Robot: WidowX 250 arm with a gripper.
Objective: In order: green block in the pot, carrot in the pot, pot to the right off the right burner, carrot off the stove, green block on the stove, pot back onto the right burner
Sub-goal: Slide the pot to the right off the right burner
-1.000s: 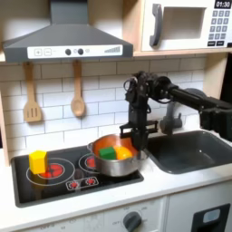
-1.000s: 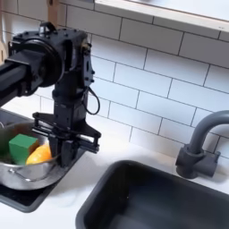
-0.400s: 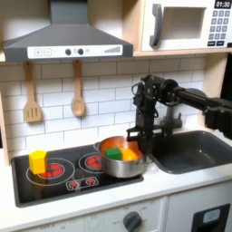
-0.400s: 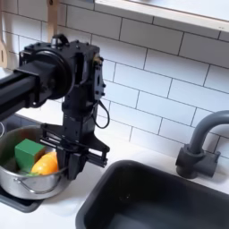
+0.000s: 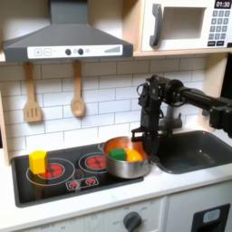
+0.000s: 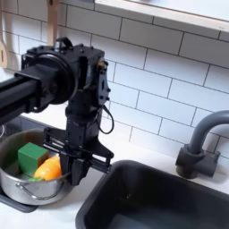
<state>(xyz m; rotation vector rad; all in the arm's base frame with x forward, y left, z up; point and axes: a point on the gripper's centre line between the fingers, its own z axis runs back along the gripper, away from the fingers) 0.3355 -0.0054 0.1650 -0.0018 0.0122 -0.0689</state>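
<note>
Black claw hangs at the pot's rim, jaws nearly closed, holding nothing. In the second exterior view the pot holds the green block and carrot, touching. It stands at the stove's edge nearest the sink. A yellow block sits on the far burner.

Yellow block, 2 wall utensils, microwave.

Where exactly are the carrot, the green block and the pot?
carrot point(image 6: 51, 167), second exterior view, its orange middle.
green block point(image 6: 31, 157), second exterior view, its top face.
pot point(image 5: 107, 164), first exterior view, its front steel wall.
</note>
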